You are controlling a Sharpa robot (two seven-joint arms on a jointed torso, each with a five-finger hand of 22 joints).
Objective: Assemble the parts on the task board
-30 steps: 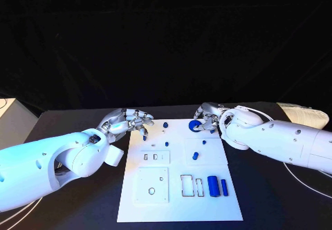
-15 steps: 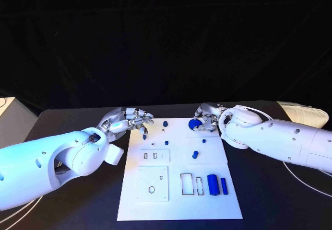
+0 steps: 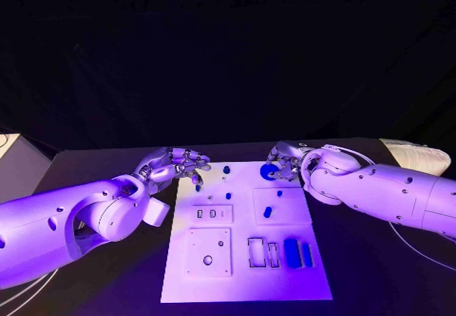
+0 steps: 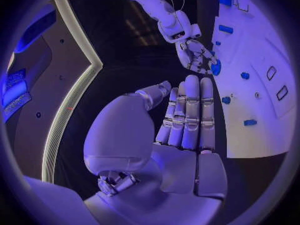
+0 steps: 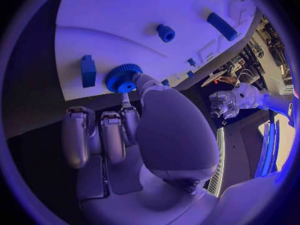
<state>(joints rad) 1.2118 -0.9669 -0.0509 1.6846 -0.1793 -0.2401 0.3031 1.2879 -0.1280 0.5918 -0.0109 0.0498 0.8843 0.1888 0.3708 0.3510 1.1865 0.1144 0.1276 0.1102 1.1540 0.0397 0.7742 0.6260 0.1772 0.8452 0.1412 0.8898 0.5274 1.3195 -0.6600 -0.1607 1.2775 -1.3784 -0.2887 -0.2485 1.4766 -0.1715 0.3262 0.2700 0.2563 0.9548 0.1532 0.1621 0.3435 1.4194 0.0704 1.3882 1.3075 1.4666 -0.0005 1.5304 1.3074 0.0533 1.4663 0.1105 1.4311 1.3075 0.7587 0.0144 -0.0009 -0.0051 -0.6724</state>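
Gripping a blue gear (image 3: 269, 172) at the task board's (image 3: 242, 276) far right corner, the right hand (image 3: 285, 160) pinches it; its wrist view reveals teeth; the left hand (image 3: 180, 164) hovers empty, fingers straight

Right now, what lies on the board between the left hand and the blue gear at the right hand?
In the head view, one small blue peg stands between the left hand and the gear on the task board.
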